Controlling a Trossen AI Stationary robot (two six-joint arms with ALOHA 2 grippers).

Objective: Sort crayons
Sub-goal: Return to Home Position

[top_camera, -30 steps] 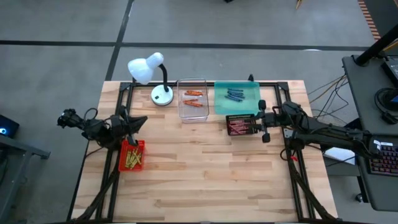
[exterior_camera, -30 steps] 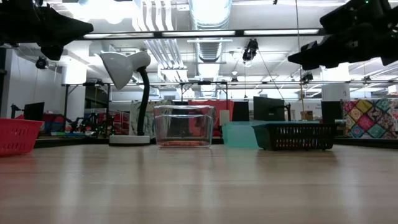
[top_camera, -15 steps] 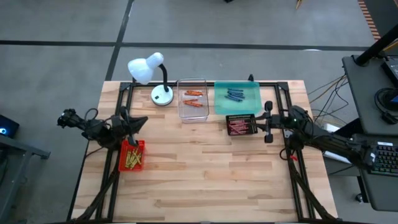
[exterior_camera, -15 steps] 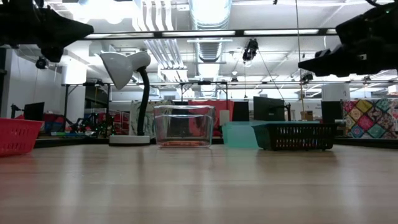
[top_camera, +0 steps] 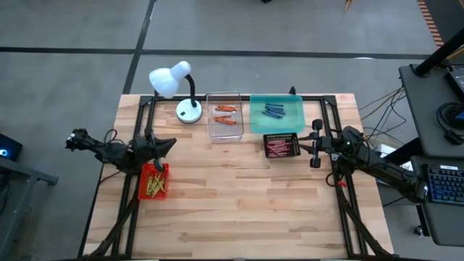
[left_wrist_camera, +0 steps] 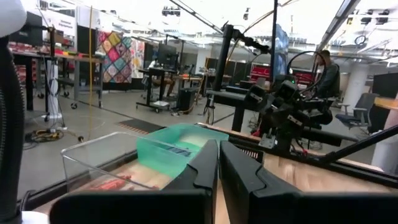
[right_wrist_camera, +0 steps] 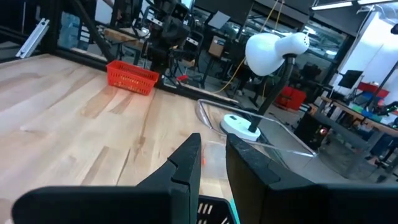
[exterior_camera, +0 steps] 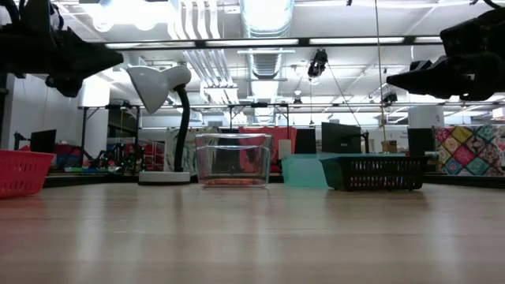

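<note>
While crayons lie sorted — pincers idle.

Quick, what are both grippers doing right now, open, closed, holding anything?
Left gripper: closed, empty, above the red tray.
Right gripper: slightly open, holding nothing, beside the black tray.

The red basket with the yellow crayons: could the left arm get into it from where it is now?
Probably yes: the left gripper hangs just above the open-topped red basket, with nothing between them.
</note>
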